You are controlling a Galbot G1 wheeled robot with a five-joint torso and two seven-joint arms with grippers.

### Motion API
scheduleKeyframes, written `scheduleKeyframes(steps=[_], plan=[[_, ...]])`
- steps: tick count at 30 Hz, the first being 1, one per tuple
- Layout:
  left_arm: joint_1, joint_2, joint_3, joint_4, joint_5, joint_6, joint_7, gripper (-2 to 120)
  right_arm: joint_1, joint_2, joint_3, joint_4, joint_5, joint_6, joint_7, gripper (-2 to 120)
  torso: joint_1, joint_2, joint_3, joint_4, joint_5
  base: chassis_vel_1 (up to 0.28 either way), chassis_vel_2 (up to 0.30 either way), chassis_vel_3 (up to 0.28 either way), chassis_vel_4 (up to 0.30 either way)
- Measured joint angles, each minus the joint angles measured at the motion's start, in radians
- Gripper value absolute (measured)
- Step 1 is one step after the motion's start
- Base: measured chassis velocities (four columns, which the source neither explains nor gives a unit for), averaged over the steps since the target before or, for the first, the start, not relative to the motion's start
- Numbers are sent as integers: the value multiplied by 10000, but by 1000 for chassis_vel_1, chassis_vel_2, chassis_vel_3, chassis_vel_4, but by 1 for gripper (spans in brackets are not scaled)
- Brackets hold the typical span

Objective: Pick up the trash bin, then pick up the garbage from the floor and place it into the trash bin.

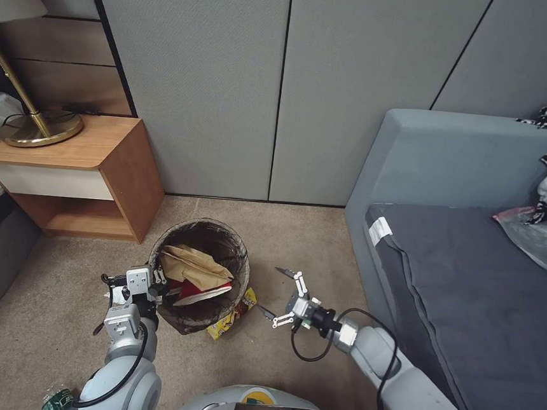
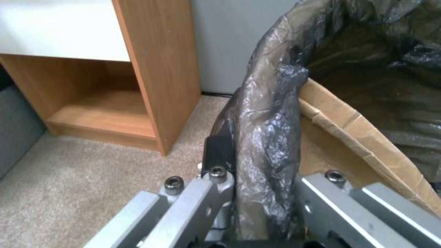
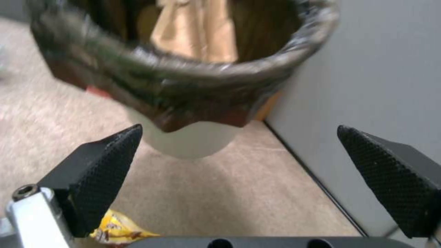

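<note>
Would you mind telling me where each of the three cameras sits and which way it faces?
Head view: on the robot's head, looking forward and down at the carpet, trash bin, nightstand and sofa; both arms show, left pincer on the bin's rim, right pincer open beside it.
Left wrist view: on the left wrist, facing the bagged rim clamped in the left pincer, nightstand beyond.
Right wrist view: on the right wrist, facing the bin across open fingertips, yellow packet below.
All three share the bin and its paper bag.

No legible txt or labels anywhere.
</note>
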Motion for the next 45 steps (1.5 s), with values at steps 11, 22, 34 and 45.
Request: scheduleKeyframes(steps=[11,22,34,45], plan=[[-43,-99,0,-13,28,17,1,3,2208,202,-2908,-1774,-1124,-104,198,100,0,0,0,1,-3,0,0,0,0],[-23,-172,-12,-5,94,22,1,3,3576,1272,-4773,-3004,-1690,-42,211,100,0,0,0,0,-2,0,0,0,0],[-5,-237,11,27,154,-29,-1,3,4695,2301,-5684,-3802,-3160,296,-5,100,0,0,0,3,-3,0,0,0,0],[27,-257,19,18,154,-55,10,3,4963,2964,-5175,-4562,-4969,987,-358,100,0,0,-1,-1,-4,0,0,0,0]])
